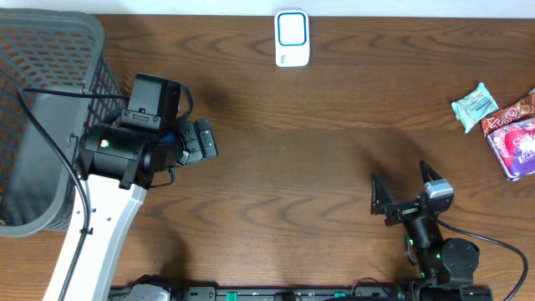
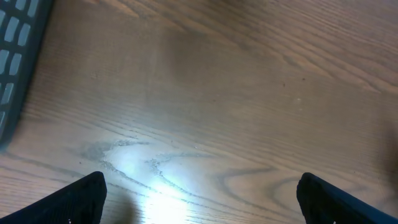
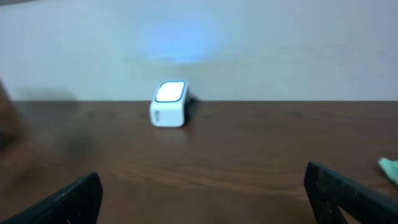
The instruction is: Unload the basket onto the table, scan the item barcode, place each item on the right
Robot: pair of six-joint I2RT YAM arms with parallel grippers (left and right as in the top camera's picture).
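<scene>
The white barcode scanner [image 1: 292, 38] with a blue-rimmed window stands at the table's far edge, and the right wrist view shows this scanner [image 3: 169, 103] ahead by the wall. Snack packets lie at the right edge: a teal one [image 1: 475, 105], also at the border of the right wrist view [image 3: 390, 168], and a red and pink pack [image 1: 516, 134]. My right gripper [image 1: 401, 186] [image 3: 205, 196] is open and empty near the front, left of those packets. My left gripper [image 1: 203, 138] [image 2: 202, 199] is open over bare wood, beside the basket, holding nothing.
A grey mesh basket [image 1: 46, 117] fills the left end of the table; its wall [image 2: 15, 62] shows at the left of the left wrist view. Wooden tabletop [image 1: 318, 142] lies between the two arms. A white wall rises behind the scanner.
</scene>
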